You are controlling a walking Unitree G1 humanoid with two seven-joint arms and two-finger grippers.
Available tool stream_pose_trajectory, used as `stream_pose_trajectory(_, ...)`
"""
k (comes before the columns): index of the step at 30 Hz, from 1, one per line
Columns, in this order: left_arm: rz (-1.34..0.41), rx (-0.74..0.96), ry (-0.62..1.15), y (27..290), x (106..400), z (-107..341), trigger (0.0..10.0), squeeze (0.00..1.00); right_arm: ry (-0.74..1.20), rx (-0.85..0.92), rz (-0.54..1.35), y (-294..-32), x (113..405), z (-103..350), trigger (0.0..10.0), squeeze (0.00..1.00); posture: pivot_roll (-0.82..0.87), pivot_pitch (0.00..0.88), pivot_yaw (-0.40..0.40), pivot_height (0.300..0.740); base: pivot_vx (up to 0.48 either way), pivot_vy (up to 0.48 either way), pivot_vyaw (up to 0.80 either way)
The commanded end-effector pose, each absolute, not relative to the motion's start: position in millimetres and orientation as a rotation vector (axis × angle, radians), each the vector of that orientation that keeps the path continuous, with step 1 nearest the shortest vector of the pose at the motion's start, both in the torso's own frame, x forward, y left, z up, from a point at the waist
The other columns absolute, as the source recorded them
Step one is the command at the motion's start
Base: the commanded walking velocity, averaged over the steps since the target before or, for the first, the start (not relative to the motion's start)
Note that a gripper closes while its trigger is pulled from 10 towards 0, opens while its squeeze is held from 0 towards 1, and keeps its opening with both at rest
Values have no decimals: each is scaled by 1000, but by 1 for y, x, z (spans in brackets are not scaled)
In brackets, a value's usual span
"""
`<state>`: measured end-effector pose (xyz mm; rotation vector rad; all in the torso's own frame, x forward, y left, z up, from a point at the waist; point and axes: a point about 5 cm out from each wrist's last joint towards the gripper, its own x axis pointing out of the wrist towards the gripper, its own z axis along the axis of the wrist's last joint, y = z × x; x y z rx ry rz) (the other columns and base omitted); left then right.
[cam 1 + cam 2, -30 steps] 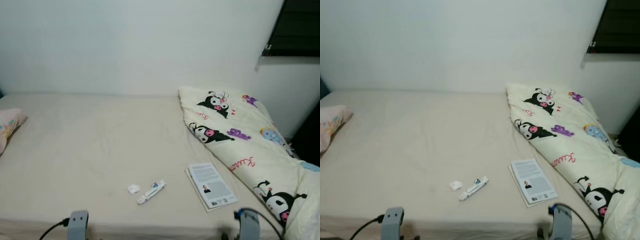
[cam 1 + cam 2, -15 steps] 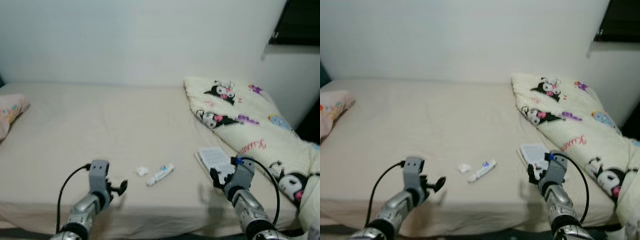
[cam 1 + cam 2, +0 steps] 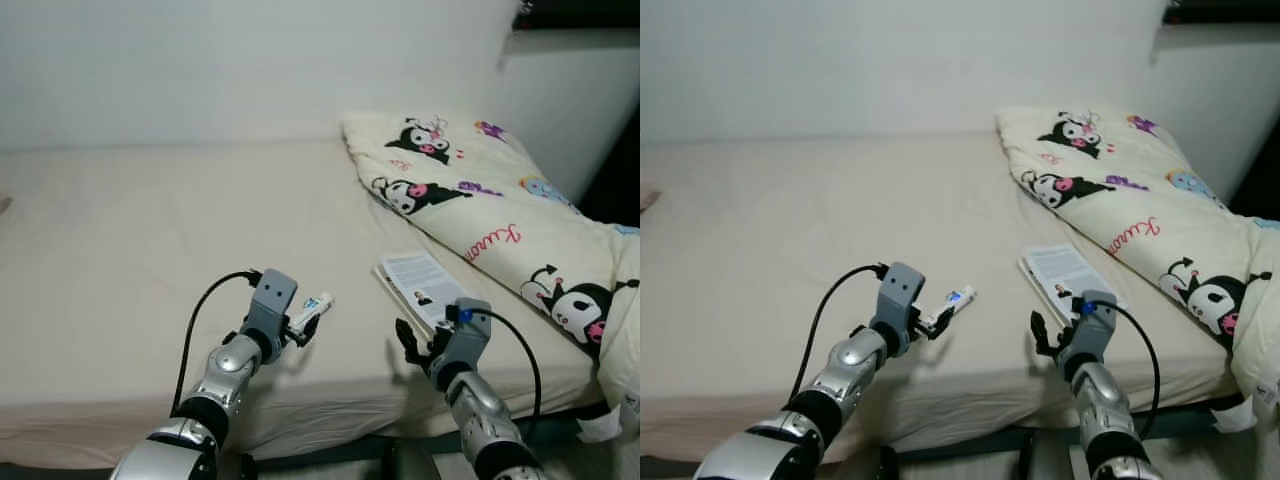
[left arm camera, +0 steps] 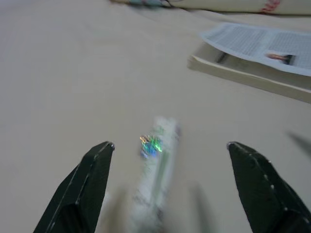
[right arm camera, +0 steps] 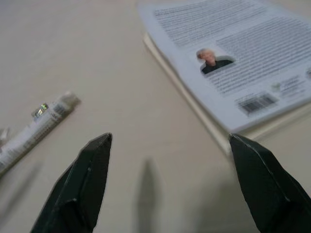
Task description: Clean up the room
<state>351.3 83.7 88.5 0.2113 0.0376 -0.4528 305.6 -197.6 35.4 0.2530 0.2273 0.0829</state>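
Down on the beige bed [image 3: 120, 230], a small white tube [image 3: 312, 306] lies near the front edge, with a paperback book [image 3: 420, 285] to its right, back cover up, showing text, a small portrait and a barcode. The left gripper [image 4: 167, 182] hovers right over the tube, its fingers [image 4: 87, 182] spread wide with the tube lying between them, not gripped. The right gripper [image 5: 167, 182] hangs low over the sheet between the tube and the book, fingers [image 5: 265, 184] likewise released and holding nothing. A cream comforter [image 3: 500, 215] printed with black cartoon characters is heaped along the bed's right side, a little apart from the book. A plain white wall [image 3: 250, 70] stands behind.
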Motion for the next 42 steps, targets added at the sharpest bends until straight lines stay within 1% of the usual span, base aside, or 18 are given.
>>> stream_pose_trajectory(1,-428,255,41,87,354,90,10000,0,229,268,116,-188,304,34,10000,0,-72,127,26,550,0,0,0)
stream_pose_trajectory(4,-345,325,51,95,367,103,10000,0,199,275,159,-175,296,38,10000,0,-91,170,33,535,0,0,0)
stream_pose_trajectory(7,-313,340,61,99,370,106,10000,0,188,278,168,-173,294,40,10000,0,-101,192,36,530,0,0,0)
stream_pose_trajectory(11,-169,401,109,128,380,113,10000,0,155,287,188,-169,284,49,10000,0,-117,232,41,510,0,0,0)
stream_pose_trajectory(17,-76,453,240,164,374,97,10000,0,131,295,186,-171,280,58,10000,0,-119,259,36,510,0,0,0)
stream_pose_trajectory(19,-76,453,240,164,374,97,10000,0,131,295,186,-171,280,58,10000,0,-119,259,36,510,0,0,0)
stream_pose_trajectory(20,-61,450,267,170,371,91,10000,0,129,295,184,-171,280,60,10000,0,-120,261,35,510,0,0,0)
stream_pose_trajectory(21,-61,433,300,174,367,84,8980,0,121,292,176,-173,281,65,10000,0,-124,267,31,510,0,0,0)
stream_pose_trajectory(22,-66,427,325,176,363,77,2510,0,114,287,165,-175,282,70,10000,0,-128,270,28,510,0,0,0)
stream_pose_trajectory(24,-71,423,339,177,360,73,2510,0,109,283,158,-177,282,74,10000,0,-129,271,28,510,0,0,0)
stream_pose_trajectory(25,-75,423,349,177,358,69,0,0,99,282,149,-180,284,79,10000,0,-133,271,25,510,0,0,0)
stream_pose_trajectory(34,-53,402,350,179,353,63,0,0,20,297,182,-181,313,115,10000,0,-110,282,8,510,0,0,0)
stream_pose_trajectory(35,-34,381,330,184,353,66,0,0,-1,347,198,-178,327,124,10000,0,-81,290,1,510,0,0,0)
stream_pose_trajectory(37,-24,370,319,187,353,67,0,0,-11,376,205,-177,333,129,10000,0,-81,290,1,510,0,0,0)
stream_pose_trajectory(38,18,330,273,198,355,75,0,0,-24,501,222,-173,347,135,10000,0,-15,308,-9,510,0,0,0)
stream_pose_trajectory(39,18,330,273,198,355,75,0,0,-24,501,222,-173,347,135,10000,0,-15,308,-9,510,0,0,0)
stream_pose_trajectory(41,75,314,193,214,359,90,0,0,-19,657,260,-164,360,138,10000,0,43,322,-18,510,0,0,0)
stream_pose_trajectory(42,75,314,193,214,359,90,0,0,-19,657,260,-164,360,138,10000,0,43,322,-18,510,0,0,0)
